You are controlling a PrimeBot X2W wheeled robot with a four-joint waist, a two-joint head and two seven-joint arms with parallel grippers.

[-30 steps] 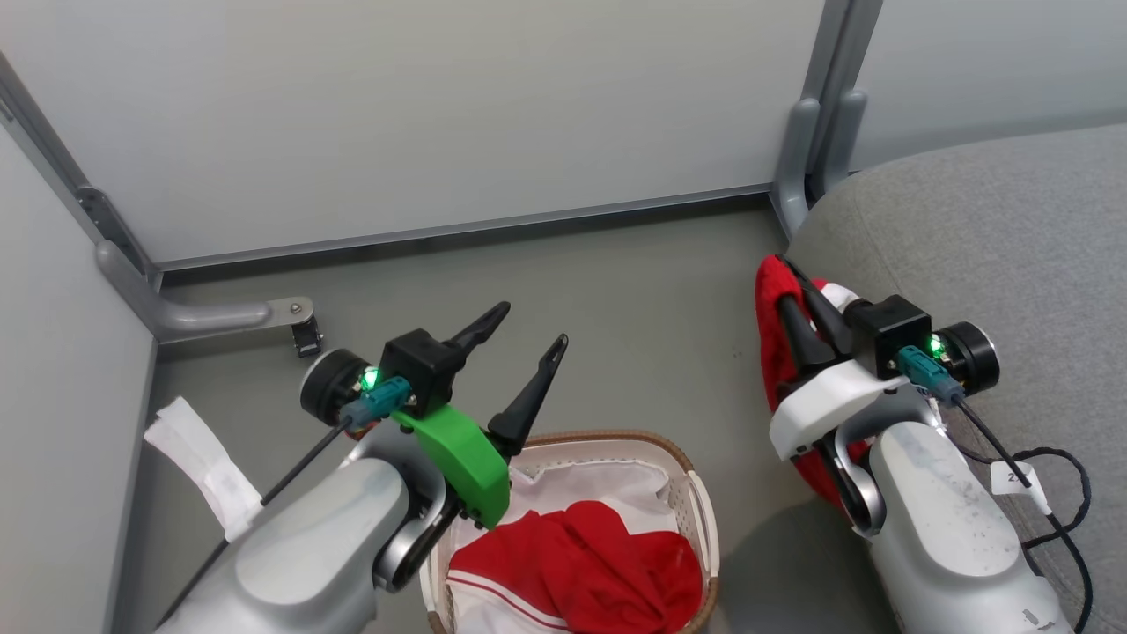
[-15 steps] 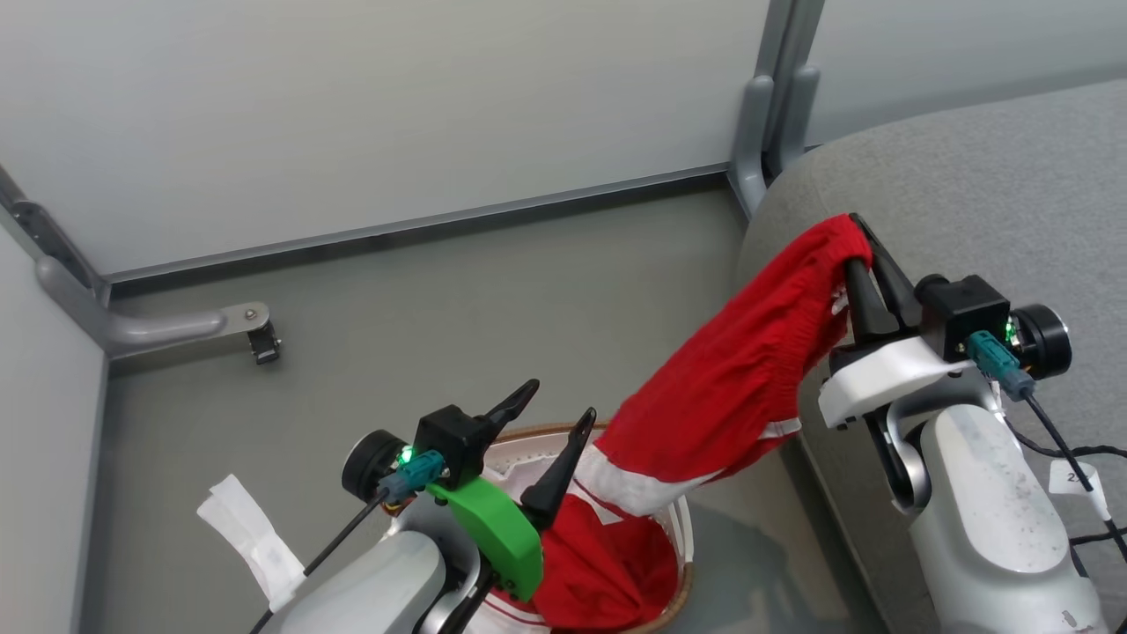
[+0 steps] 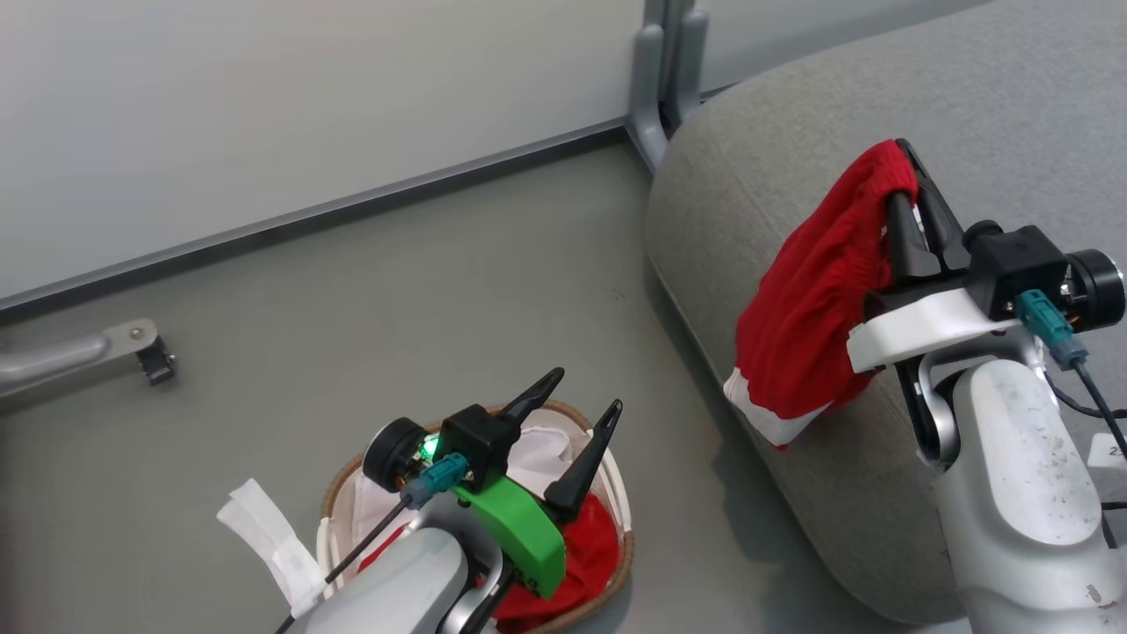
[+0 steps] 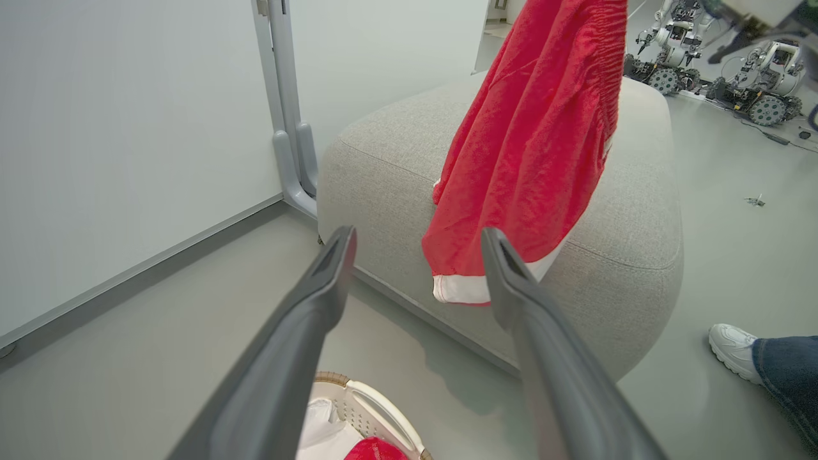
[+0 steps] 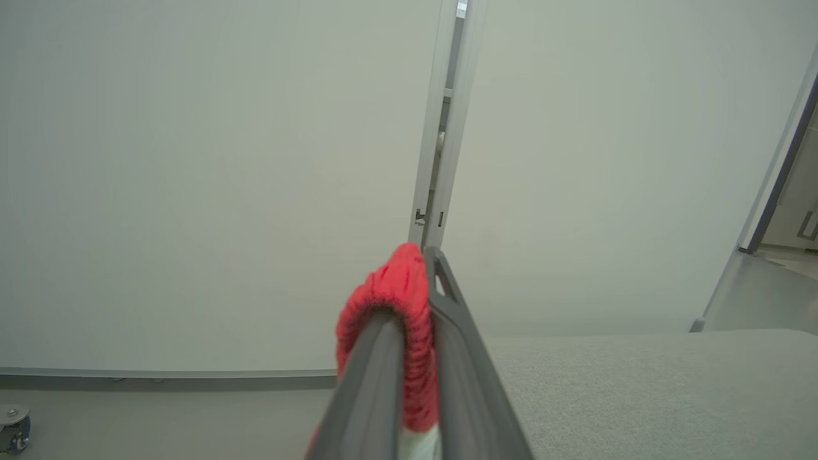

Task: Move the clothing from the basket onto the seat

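Your right jaws pinch one red garment [image 3: 810, 299] by its waistband so it hangs free over the edge of the seat [image 3: 1012, 88]; your left jaws stand spread above the basket [image 3: 624, 537], where more clothing [image 3: 594, 546] waits.

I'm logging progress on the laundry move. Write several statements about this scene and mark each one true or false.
1. The right gripper is shut on a red garment. True.
2. That garment lies flat on the cushion. False: it hangs from the gripper, over the side of the cushion.
3. The left gripper is open and holds nothing. True.
4. The basket is empty. False: red clothing lies in the basket.
5. A person's shoe shows on the floor. True.
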